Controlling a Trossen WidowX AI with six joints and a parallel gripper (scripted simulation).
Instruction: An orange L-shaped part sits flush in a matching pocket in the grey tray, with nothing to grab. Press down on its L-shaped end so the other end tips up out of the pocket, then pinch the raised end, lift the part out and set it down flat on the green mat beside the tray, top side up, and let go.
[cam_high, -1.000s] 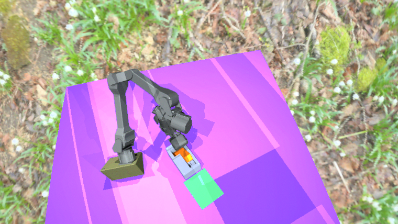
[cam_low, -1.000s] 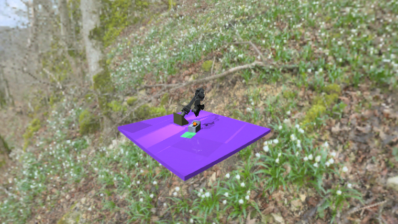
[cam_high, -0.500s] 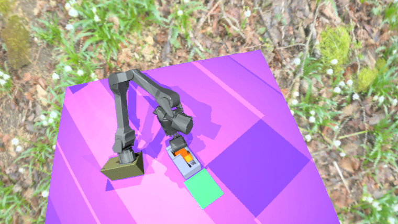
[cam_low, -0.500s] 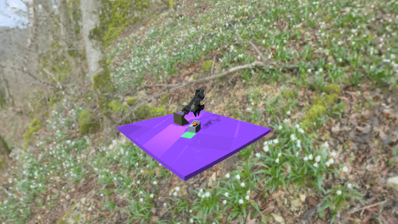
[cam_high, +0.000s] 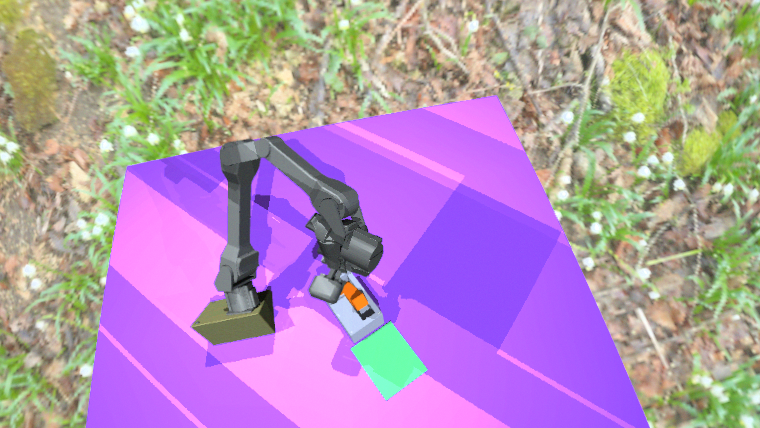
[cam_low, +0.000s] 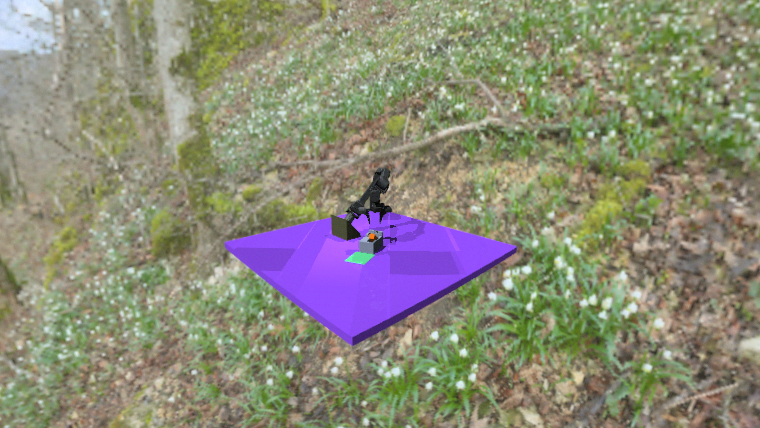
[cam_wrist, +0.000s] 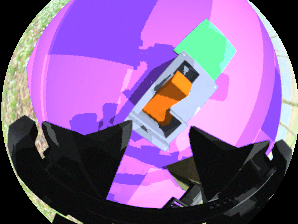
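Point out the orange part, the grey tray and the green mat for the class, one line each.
orange part (cam_wrist: 166, 98): wrist view, middle of its orange face.
grey tray (cam_high: 355, 326): top view, bare rim near the mat.
green mat (cam_high: 389, 359): top view, centre of its surface.

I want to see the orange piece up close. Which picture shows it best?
The wrist view: the orange part fills the middle, tilted in the grey tray. The top view shows it smaller, partly behind the gripper. In the exterior view it is just a tiny orange dot.
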